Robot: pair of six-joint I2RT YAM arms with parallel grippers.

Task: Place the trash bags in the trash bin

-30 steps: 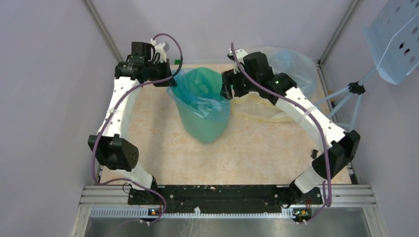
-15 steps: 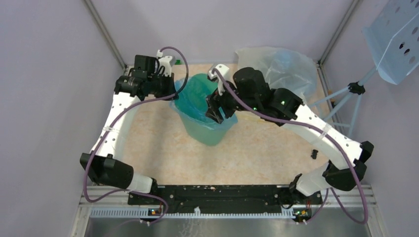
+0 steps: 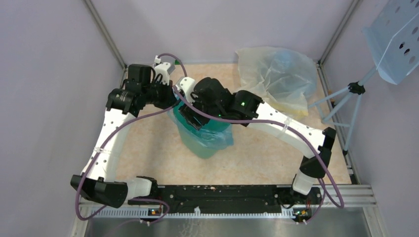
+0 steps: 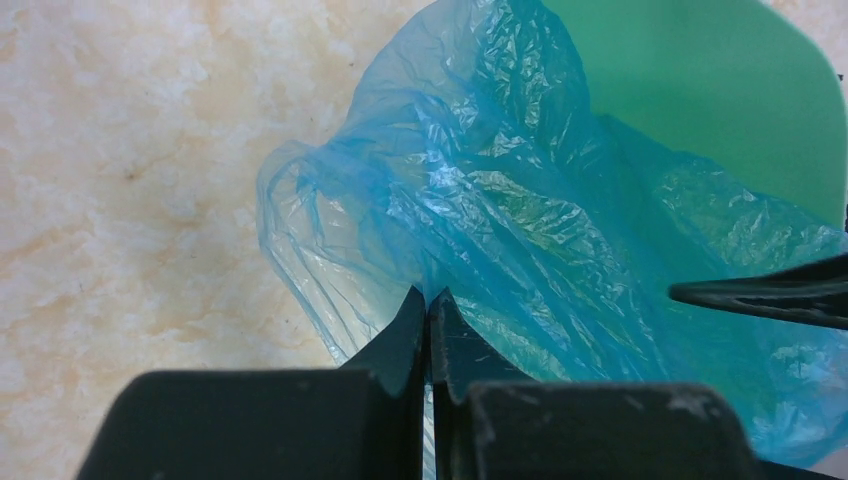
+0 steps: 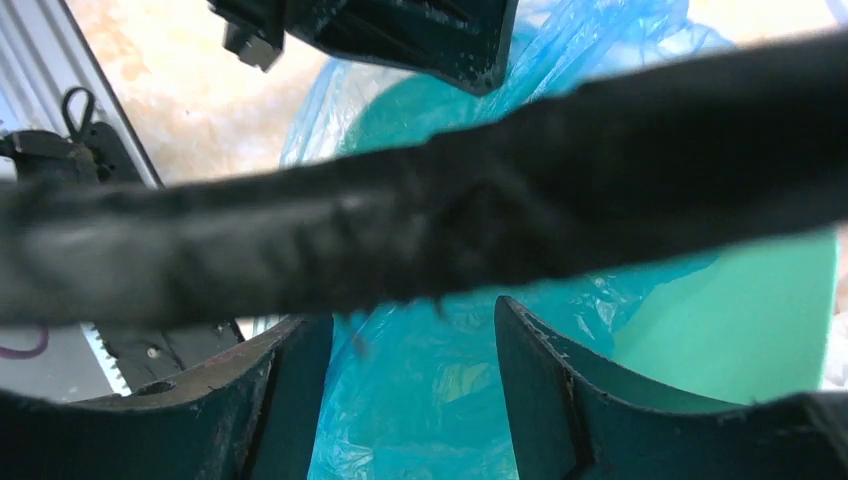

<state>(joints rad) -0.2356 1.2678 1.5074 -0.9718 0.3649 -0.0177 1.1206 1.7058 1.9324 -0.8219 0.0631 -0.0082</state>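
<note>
Grip by the left claw (image 4: 428, 300) on the blue trash bag (image 4: 520, 200), draped over the green trash bin (image 4: 700, 90), seemingly anchors it while the right claw (image 5: 410, 315), jaws apart, hovers to stuff it in.

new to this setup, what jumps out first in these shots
A crinkly blue trash bag spills out of the green bin in the middle of the table. The left tool is pinched shut on the bag's edge, and the right tool hangs open above it. A heap of pale trash bags fills the far right corner.
</note>
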